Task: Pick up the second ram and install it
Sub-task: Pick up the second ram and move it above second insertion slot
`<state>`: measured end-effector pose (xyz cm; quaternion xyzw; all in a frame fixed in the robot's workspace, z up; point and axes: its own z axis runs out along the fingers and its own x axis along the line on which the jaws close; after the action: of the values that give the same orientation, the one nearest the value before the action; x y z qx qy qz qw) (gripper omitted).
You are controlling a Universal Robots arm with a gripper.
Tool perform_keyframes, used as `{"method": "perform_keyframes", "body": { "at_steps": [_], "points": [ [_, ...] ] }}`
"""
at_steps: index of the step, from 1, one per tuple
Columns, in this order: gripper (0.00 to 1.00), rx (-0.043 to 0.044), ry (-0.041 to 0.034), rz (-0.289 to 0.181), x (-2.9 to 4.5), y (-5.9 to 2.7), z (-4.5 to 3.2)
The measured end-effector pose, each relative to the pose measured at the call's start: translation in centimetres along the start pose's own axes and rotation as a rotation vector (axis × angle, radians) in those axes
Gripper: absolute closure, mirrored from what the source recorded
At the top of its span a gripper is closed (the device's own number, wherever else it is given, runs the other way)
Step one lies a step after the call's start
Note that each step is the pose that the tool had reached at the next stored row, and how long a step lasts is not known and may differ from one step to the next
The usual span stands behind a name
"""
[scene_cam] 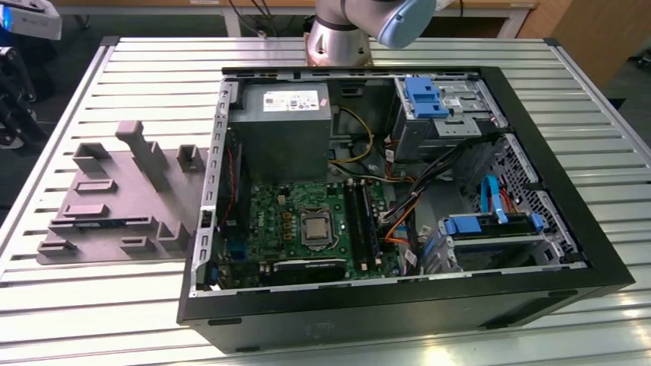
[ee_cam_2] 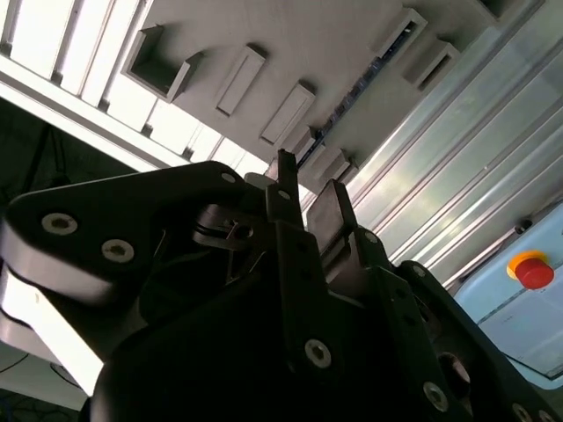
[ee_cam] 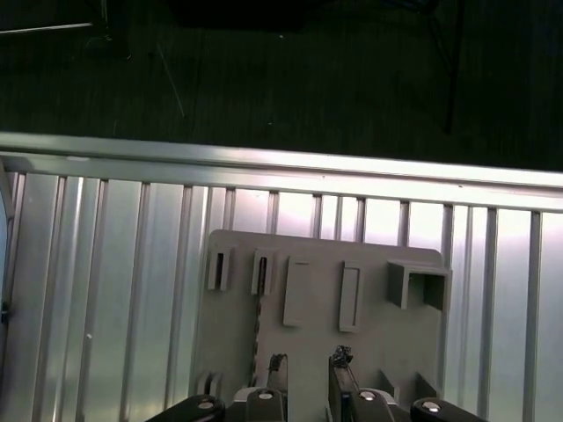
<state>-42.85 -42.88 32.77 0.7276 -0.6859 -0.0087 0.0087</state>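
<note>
1. The second ram (scene_cam: 117, 223) stood on edge in a slot of the grey tray (scene_cam: 122, 179), along the tray's near side in the exterior view. Its long axis ran between that view's left and right. It was well apart from the open computer case (scene_cam: 569, 255).
2. The gripper (ee_cam: 309, 364) hung above the tray. Its fingers (ee_cam: 341, 360) were parted by a narrow gap and held nothing.
3. In the first wrist view the second ram (ee_cam: 258, 327) showed as a thin dark line. It ran at right angles to the line joining the two fingertips, so by my judgement the closing direction suited its flat faces.
4. That line lay just beside the outer side of one fingertip, not under the gap, so the gripper seemed slightly off-centre from the stick.
</note>
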Motion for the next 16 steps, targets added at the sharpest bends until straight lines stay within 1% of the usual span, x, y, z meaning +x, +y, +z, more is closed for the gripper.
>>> {"method": "perform_keyframes", "body": {
  "at_steps": [6, 16],
  "points": [
    [0.67, 0.0018, 0.0000, 0.000, 0.14, -0.02, 1.08],
    [0.67, 0.0023, 0.0001, 0.000, 0.22, -0.04, 2.29]
  ]
}}
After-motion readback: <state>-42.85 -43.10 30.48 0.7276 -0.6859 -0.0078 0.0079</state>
